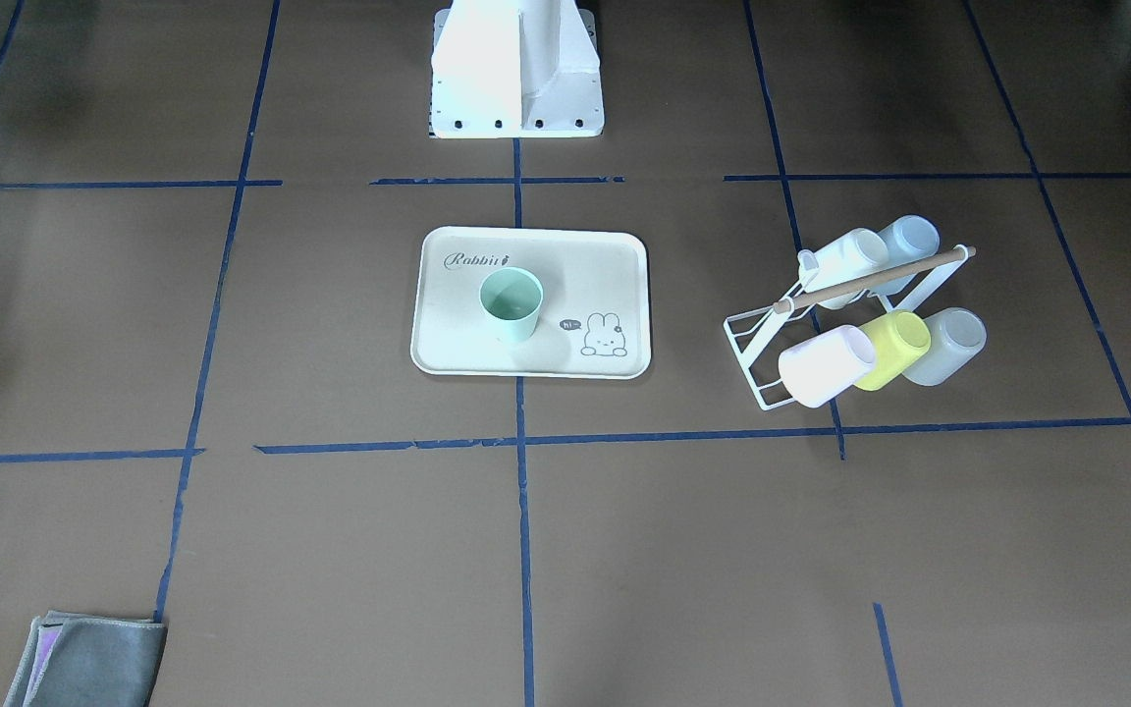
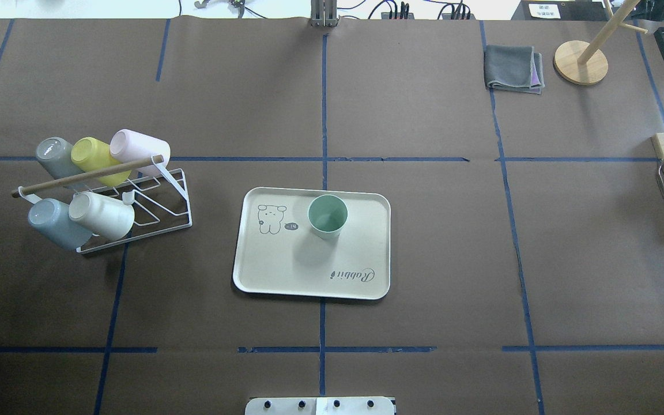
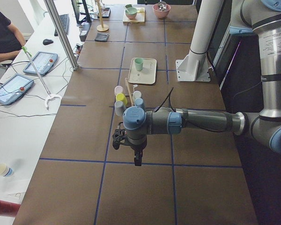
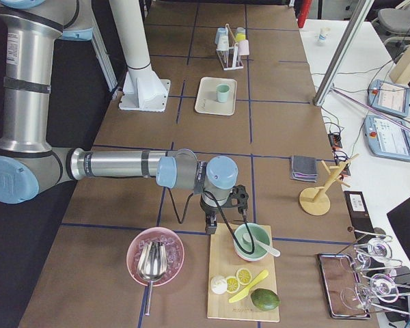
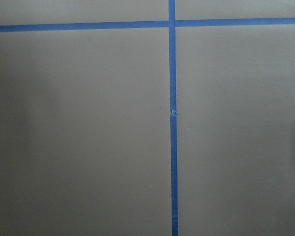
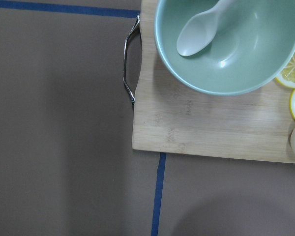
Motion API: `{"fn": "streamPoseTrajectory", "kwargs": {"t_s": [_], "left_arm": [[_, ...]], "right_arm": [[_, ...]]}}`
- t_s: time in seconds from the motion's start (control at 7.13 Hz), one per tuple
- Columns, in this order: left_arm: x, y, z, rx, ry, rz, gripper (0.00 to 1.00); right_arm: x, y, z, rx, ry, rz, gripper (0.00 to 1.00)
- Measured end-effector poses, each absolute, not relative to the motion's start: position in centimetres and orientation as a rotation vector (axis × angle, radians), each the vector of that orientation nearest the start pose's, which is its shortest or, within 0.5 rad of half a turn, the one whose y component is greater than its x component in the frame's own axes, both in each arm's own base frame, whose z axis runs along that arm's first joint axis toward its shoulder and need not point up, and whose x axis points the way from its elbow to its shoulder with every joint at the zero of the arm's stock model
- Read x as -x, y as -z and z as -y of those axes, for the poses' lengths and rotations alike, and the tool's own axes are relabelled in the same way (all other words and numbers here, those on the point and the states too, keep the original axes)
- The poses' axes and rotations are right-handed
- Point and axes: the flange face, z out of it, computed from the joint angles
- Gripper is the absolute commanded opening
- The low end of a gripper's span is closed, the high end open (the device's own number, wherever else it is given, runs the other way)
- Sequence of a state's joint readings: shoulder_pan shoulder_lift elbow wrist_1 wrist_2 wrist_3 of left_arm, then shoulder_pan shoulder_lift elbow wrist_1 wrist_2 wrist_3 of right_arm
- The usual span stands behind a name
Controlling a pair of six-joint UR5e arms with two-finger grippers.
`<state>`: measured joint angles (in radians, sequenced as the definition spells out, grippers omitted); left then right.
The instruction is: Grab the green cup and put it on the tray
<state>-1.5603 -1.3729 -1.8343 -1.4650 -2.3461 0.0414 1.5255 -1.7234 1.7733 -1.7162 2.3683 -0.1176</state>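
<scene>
The green cup [image 1: 511, 304] stands upright on the cream tray [image 1: 457, 329] at the middle of the table, mouth up, next to the bunny drawing. Cup [image 2: 327, 216] and tray [image 2: 286, 265] also show in the overhead view. No gripper touches them. My left gripper [image 3: 137, 159] hangs over bare table far from the tray, at the table's left end. My right gripper [image 4: 212, 225] hangs at the right end, by a wooden board. Both show only in the side views, so I cannot tell whether they are open or shut.
A white wire rack [image 2: 136, 202] left of the tray holds several cups, among them a yellow-green cup [image 2: 93, 155] and a pale blue cup [image 2: 55, 222]. A grey cloth [image 2: 513, 68] and a wooden stand [image 2: 581, 62] lie far right. The wooden board [image 6: 211, 123] carries a green bowl [image 6: 231, 44].
</scene>
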Motion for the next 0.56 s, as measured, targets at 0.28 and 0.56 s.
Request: {"fn": "streamPoseTrajectory", "kwargs": {"t_s": [0.28, 0.56], "left_arm": [[5.96, -62.36, 40.67, 0.016, -0.037, -0.776, 1.00], [5.92, -61.74, 40.91, 0.004, -0.043, -0.777, 1.00]], "right_arm": [[-4.33, -63.52, 42.58, 0.054, 0.103, 0.796, 1.00], [-4.34, -63.19, 42.82, 0.047, 0.104, 0.793, 1.00]]}}
